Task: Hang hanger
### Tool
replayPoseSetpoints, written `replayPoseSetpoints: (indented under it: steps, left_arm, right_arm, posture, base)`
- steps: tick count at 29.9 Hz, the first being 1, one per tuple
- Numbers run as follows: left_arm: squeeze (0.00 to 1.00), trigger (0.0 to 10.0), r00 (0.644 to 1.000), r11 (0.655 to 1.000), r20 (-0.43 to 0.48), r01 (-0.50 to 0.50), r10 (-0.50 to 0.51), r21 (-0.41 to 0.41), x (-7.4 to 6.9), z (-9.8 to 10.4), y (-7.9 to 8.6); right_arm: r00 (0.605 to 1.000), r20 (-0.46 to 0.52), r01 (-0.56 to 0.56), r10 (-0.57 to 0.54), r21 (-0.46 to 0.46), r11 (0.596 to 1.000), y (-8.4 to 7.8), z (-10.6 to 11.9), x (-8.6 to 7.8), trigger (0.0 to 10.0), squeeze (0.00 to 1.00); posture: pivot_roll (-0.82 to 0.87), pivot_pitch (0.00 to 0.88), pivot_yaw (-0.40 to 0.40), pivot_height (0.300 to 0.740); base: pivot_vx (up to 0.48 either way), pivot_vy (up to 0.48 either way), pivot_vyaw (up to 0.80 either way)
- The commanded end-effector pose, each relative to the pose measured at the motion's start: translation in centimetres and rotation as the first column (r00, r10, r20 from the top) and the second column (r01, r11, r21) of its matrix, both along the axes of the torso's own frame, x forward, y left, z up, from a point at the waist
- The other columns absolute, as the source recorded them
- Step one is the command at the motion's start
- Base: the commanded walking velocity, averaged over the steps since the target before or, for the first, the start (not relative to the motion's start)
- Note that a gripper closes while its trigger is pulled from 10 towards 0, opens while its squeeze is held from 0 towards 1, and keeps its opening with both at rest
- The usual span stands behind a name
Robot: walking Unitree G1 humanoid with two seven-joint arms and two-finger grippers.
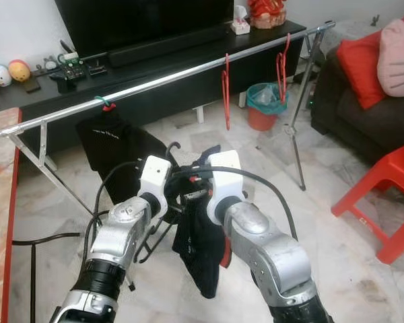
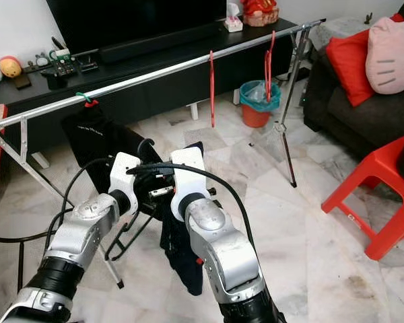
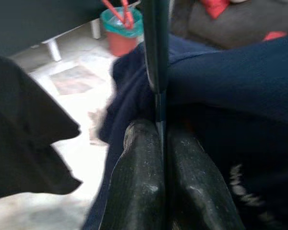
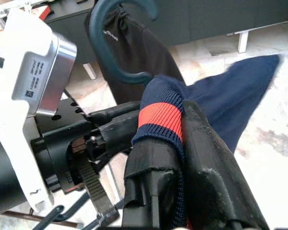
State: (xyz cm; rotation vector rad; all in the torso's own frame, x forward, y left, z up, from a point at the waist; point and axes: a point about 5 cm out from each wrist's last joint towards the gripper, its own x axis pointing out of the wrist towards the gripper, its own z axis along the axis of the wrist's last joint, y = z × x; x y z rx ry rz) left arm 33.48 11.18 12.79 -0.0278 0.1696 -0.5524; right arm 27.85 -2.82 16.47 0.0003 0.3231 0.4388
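The white wrist housings cover the left gripper (image 3: 158,158) and right gripper (image 4: 182,158) in the head views, so where they meet the navy garment (image 1: 200,252) cannot be seen there. The dark hanger (image 4: 116,43) shows a hook; one of its shoulders is bare of cloth. In the left wrist view the background is blurred and a dark shape at the left edge cannot be identified. The red stool (image 1: 384,202) is cut off at the right edge. Small items on the TV bench (image 1: 27,91) are too small to name.

Print on the black shirt (image 1: 114,145) is too small to read.
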Motion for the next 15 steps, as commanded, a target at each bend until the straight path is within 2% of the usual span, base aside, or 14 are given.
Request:
replayPoseSetpoints:
  steps: [1,2,4,11,15]
  left_arm:
    - [0.0,10.0,0.996,0.997,0.054,0.067,-0.065,-0.032,-0.2,1.4,-0.4]
    - [0.0,10.0,0.991,0.993,0.059,0.12,-0.119,-0.019,-0.5,1.4,-0.8]
    - [0.0,10.0,0.989,0.99,0.055,0.142,-0.14,-0.02,-0.8,1.3,-0.9]
    - [0.0,10.0,0.991,0.991,0.06,0.126,-0.123,-0.037,-0.7,1.3,-1.2]
    - [0.0,10.0,0.987,0.986,0.075,0.149,-0.144,-0.075,-0.9,1.7,-1.6]
  right_arm:
    - [0.998,-0.019,-0.054,0.055,0.065,0.996,1.5,0.1,-1.2,10.0,0.0]
    - [0.997,-0.015,-0.081,0.082,0.058,0.995,1.7,0.2,-1.3,10.0,0.0]
    - [0.993,-0.012,-0.117,0.118,0.051,0.992,2.1,0.2,-1.6,10.0,0.0]
    - [0.983,-0.03,-0.18,0.181,0.021,0.983,2.6,0.0,-2.2,10.0,0.0]
    - [0.976,-0.028,-0.215,0.215,0.006,0.977,2.7,-0.2,-2.4,10.0,0.0]
  posture:
    - [-0.05,0.038,0.075,0.74]
    - [-0.05,0.037,0.075,0.74]
    - [-0.05,0.037,0.074,0.74]
    - [-0.05,0.038,0.072,0.74]
    - [-0.06,0.037,0.073,0.74]
  base:
    - [0.0,0.0,0.0]
    - [0.0,0.0,0.0]
    - [0.0,0.0,0.0]
    - [0.0,0.0,0.0]
    - [0.0,0.0,0.0]
